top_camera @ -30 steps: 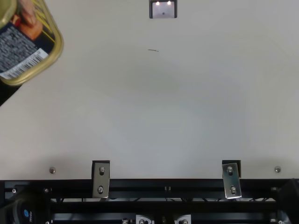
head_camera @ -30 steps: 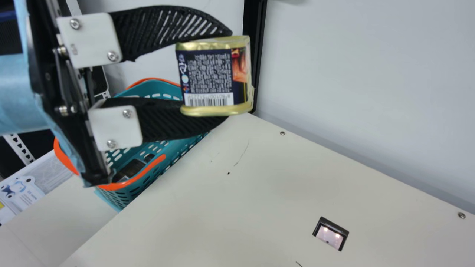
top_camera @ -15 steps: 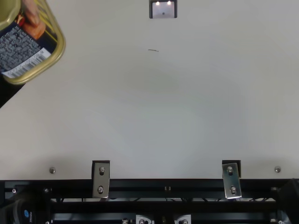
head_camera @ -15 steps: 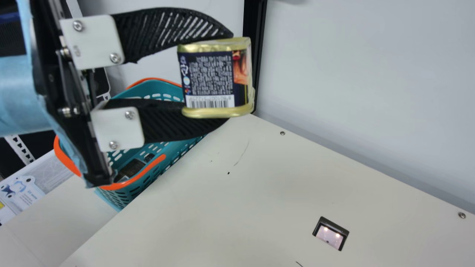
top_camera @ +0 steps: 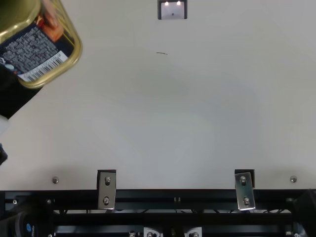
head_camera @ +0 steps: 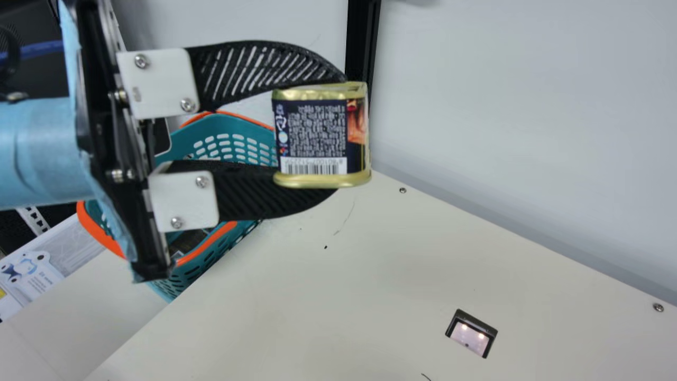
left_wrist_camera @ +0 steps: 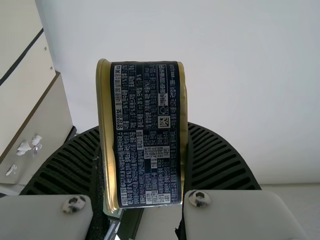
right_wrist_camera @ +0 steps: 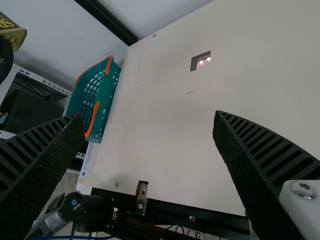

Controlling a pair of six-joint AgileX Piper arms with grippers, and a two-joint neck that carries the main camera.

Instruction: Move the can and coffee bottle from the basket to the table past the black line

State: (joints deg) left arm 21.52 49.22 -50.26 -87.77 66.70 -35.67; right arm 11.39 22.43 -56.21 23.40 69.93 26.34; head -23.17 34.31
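With our left gripper (head_camera: 338,135), we are holding the can (head_camera: 312,132) up off the table, its fingers (head_camera: 264,71) closing on the gold ends. Our right gripper (right_wrist_camera: 149,116) is waiting with its 2 fingers spread wide and nothing between them. Below the can, the table (head_camera: 370,291) is stretching away, and beyond the left gripper the basket (head_camera: 194,272) is sitting at the table's edge. Something dark (head_camera: 185,242) is lying inside it; it may be the coffee bottle, but we are not able to tell. Farther off in the left wrist view, what seems to be the black line (left_wrist_camera: 22,55) is crossing a cream surface.

So we are judging 1 of 2 pickups done and 0 placements: we are still needing to carry the can past the line, set it down, then bring the bottle.

Compared with the earlier frames, the can and left gripper are sitting lower and farther right in the main view, and the can is reaching farther in from the top view's corner. The basket is staying put, with more of its far wall showing.
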